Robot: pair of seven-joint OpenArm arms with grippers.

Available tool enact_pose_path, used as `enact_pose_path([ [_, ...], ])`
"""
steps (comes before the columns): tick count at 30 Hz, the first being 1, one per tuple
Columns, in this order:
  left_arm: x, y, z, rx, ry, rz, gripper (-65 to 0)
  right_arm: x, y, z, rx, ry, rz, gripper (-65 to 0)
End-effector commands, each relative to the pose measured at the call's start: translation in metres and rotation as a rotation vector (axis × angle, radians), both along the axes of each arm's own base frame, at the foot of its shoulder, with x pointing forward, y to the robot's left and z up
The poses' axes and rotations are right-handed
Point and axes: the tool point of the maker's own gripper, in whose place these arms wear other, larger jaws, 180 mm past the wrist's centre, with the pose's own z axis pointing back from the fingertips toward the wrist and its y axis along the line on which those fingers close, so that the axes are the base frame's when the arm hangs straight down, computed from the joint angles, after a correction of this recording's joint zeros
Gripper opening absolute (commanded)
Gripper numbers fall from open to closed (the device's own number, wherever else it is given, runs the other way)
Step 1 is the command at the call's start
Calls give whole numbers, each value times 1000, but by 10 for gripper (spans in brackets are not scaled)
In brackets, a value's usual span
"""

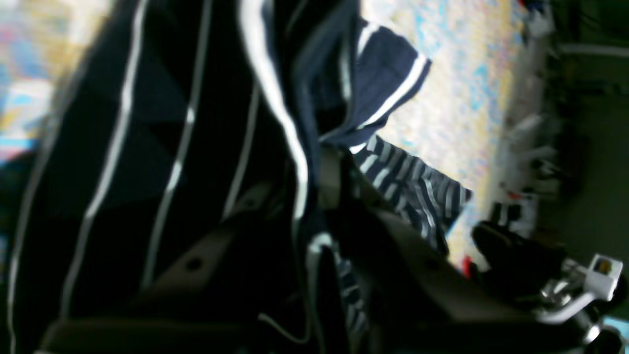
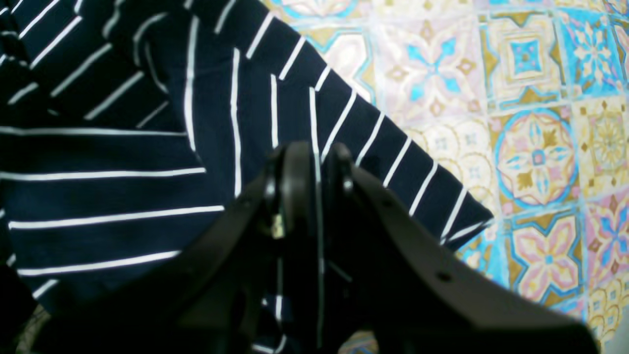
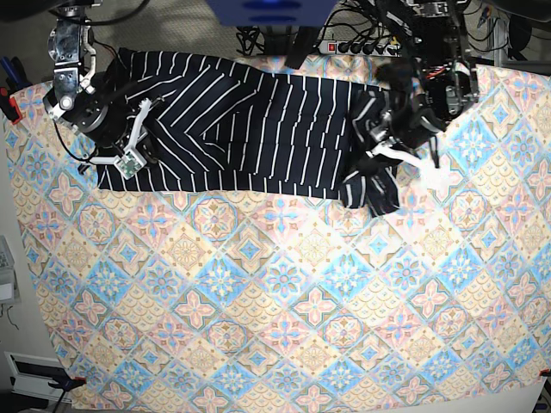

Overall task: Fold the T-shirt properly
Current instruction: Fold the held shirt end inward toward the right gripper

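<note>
- The dark navy cloth T-shirt with thin white stripes [image 3: 258, 129] lies spread along the far side of the bench, on the pastel tile-patterned tablecloth [image 3: 284, 301].
- In the base view it runs from far left to far right, with a bunched lump hanging at its right end.
- My left gripper [image 1: 314, 196] is at the right end of the scene. Its jaws are pinched tight on a fold of the striped cloth, and the cloth drapes over it.
- My right gripper [image 2: 309, 162] is at the left end. Its jaws are squeezed on an edge of the T-shirt, with a thin bit of cloth between them.
- I think the T-shirt is soft, floppy and light. It will sag and wrinkle wherever I do not hold it.
- It should not break, but it can slip out if I pinch only a little bit.
- I think the best places to hold are corners and edges, like the hem or the shoulders, so the cloth stays flat.
- I see no boxes, baskets or bowls on the bench, so nothing is holding anything.
</note>
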Motion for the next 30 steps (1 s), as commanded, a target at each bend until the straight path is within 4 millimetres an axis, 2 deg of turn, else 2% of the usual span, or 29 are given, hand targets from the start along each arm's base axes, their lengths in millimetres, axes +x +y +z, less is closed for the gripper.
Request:
enact_pose_path([
  [1, 4, -5, 9, -13, -32, -11, -650, 7, 0, 11, 14, -42, 4, -579],
  [8, 0, -40, 7, -74, -20, -61, -650, 7, 0, 11, 14, -43, 4, -579],
  [13, -3, -46, -7, -94, 24, -66, -650, 8, 0, 12, 14, -46, 6, -579],
  [16, -9, -56, -17, -114, 58, -82, -650, 8, 0, 12, 11, -46, 7, -579],
  [19, -11, -67, -18, -122, 62, -115, -650, 8, 0, 13, 11, -49, 8, -579],
  [24, -3, -70, -13, -120, 43, -128, -650, 8, 0, 13, 11, -49, 8, -579],
  [26, -3, -70, -13, -120, 43, -128, -598, 8, 0, 13, 11, -49, 8, -579],
  [30, -5, -69, -14, -119, 48, -129, -441, 8, 0, 14, 10, -50, 9, -579],
])
